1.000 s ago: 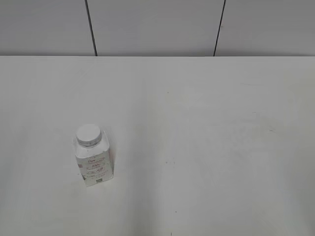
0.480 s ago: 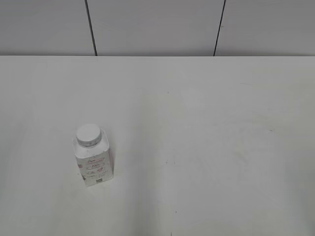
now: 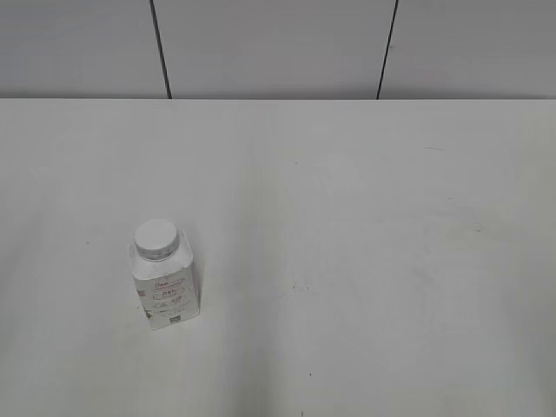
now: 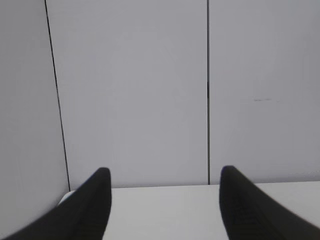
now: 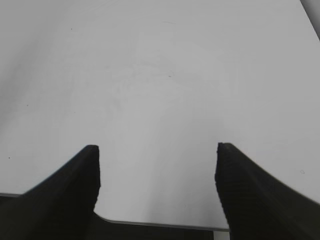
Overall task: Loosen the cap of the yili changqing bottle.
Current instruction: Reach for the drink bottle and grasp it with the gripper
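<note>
The yili changqing bottle (image 3: 165, 291) stands upright on the white table at the front left of the exterior view, small and squarish with a pale label. Its round white cap (image 3: 156, 237) sits on the neck. Neither gripper shows in the exterior view. My left gripper (image 4: 165, 172) is open and empty, looking along the table towards the back wall; the bottle is not in its view. My right gripper (image 5: 157, 147) is open and empty above the bare table near its front edge; the bottle is not in its view either.
The white table (image 3: 365, 226) reaches back to a grey panelled wall (image 3: 278, 43). The table's front edge (image 5: 160, 223) shows below the right gripper's fingers.
</note>
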